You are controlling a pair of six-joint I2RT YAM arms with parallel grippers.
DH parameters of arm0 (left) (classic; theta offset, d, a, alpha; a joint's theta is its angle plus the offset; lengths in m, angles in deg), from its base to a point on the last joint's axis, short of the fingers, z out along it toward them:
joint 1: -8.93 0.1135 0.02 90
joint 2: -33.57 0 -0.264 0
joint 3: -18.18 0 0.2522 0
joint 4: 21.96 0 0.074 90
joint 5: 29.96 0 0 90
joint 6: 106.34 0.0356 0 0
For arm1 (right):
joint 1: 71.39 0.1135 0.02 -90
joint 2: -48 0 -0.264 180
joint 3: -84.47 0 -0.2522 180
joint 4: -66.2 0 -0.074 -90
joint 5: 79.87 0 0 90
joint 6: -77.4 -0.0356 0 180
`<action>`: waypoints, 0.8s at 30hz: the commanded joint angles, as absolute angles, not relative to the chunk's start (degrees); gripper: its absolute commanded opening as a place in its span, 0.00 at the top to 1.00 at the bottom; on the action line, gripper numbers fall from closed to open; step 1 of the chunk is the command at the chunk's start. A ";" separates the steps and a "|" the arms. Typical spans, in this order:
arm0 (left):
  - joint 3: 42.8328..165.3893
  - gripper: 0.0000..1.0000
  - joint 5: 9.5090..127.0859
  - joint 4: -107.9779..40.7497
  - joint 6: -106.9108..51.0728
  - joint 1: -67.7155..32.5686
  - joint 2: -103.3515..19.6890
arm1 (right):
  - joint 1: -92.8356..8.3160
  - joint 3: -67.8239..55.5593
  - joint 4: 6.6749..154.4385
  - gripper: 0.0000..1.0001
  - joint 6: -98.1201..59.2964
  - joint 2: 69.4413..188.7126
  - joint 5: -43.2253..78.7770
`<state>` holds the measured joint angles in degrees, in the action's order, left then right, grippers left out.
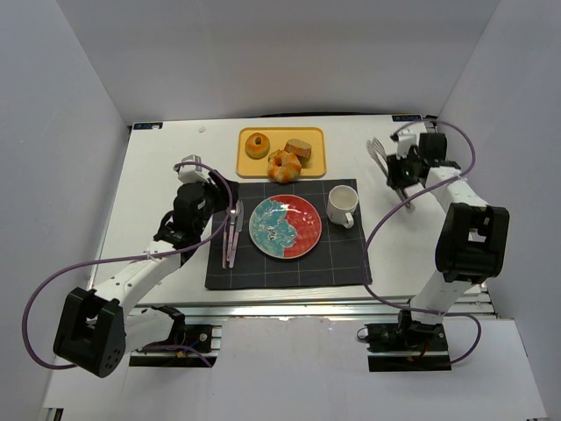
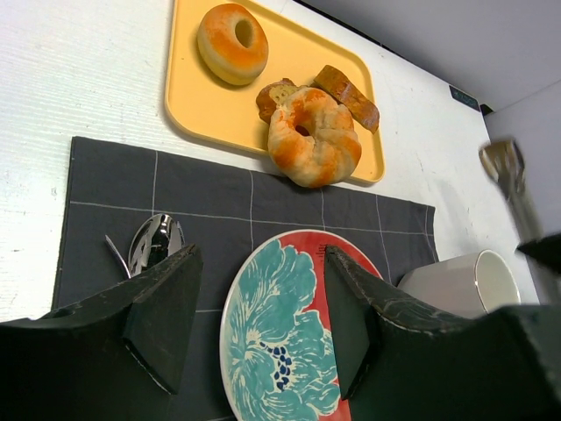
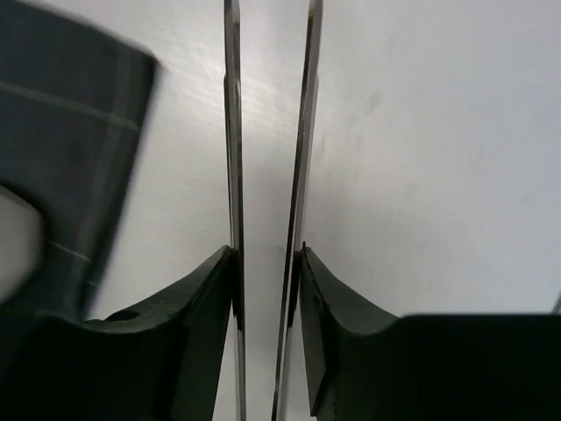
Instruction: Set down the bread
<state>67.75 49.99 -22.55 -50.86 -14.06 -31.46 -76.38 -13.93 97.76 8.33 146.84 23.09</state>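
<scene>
Right pincer (image 3: 266,254) is squeezing metal tongs (image 3: 231,132), one thin arm against each finger (image 3: 202,307), over the white counter (image 1: 351,145) on the right side. The tongs stick straight out past the fingers. Left pincer (image 2: 260,281) hangs open and empty above the dark mat (image 2: 114,175). The bread, a knotted roll (image 2: 313,136) and two slices (image 2: 348,95), sits on the yellow tray (image 2: 197,96), off to the left of the tongs, past the cup (image 1: 342,206). The roll is closest

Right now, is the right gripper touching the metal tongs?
Touching. The right wrist view shows the right gripper closed around the metal tongs, each side pressed flat against a blade's outer face with no gap.
</scene>
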 commanded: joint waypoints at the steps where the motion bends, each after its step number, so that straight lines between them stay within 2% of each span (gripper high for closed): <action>1: 68.15 0.33 49.84 -22.10 -50.53 -14.01 -29.88 | -71.92 -3.65 99.81 0.55 12.36 144.84 30.25; 6: 67.54 0.33 49.49 -22.27 -50.70 -14.01 -28.92 | -64.89 5.86 103.07 0.52 14.65 147.84 31.93; 17: 66.83 0.32 48.26 -23.24 -50.70 -14.01 -26.99 | -54.43 24.91 110.53 0.53 25.54 160.14 27.28; 24: 66.31 0.31 47.38 -23.85 -50.44 -13.93 -26.37 | -53.28 23.45 111.87 0.54 34.06 159.36 24.02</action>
